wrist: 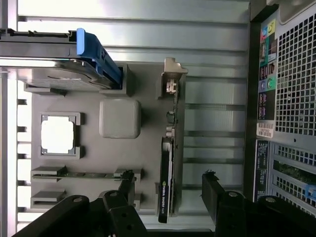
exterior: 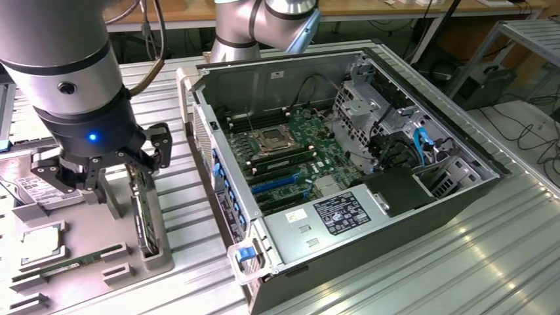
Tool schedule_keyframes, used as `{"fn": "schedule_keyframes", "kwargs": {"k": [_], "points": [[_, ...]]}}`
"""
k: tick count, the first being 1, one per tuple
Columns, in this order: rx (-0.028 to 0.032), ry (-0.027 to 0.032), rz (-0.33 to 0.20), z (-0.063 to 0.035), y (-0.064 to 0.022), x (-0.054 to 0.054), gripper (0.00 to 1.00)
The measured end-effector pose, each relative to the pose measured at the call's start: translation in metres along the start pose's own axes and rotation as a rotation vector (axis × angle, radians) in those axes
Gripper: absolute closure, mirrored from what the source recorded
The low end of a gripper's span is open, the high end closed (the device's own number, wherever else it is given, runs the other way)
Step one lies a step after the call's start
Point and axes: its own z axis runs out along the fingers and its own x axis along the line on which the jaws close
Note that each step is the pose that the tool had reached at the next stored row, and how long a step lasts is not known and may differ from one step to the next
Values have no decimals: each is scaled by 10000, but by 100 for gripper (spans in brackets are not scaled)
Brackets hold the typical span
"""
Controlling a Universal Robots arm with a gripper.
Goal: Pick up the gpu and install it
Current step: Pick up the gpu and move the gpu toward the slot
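**Open gripper straddles the card in its tray**

Your black two-fingered gripper [wrist: 168, 174] is spread wide and holds nothing. One finger stands on each side of the gpu [wrist: 166, 197], a thin black card with a silver bracket. The gpu stands on edge in a slot of the grey moulded tray [wrist: 148, 148], at the exterior view's left. The tray also holds a silver hard drive with a blue handle [wrist: 59, 61], a square silver processor [wrist: 57, 134] and a narrow green memory stick [wrist: 84, 174]. Just right of the tray, the open black computer case [exterior: 262, 72] holds a green motherboard [exterior: 293, 154].

Ext cam angled down on PC case [exterior: 262, 85] + tray [exterior: 83, 230]; wrist cam close overhead, shares tray.
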Motion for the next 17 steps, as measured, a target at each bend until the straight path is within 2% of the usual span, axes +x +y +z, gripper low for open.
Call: {"fn": "schedule_keyframes", "kwargs": {"k": [3,17], "points": [[-1,1,-40,50,-33,1,34],[-2,3,-80,172,-73,4,34]]}}
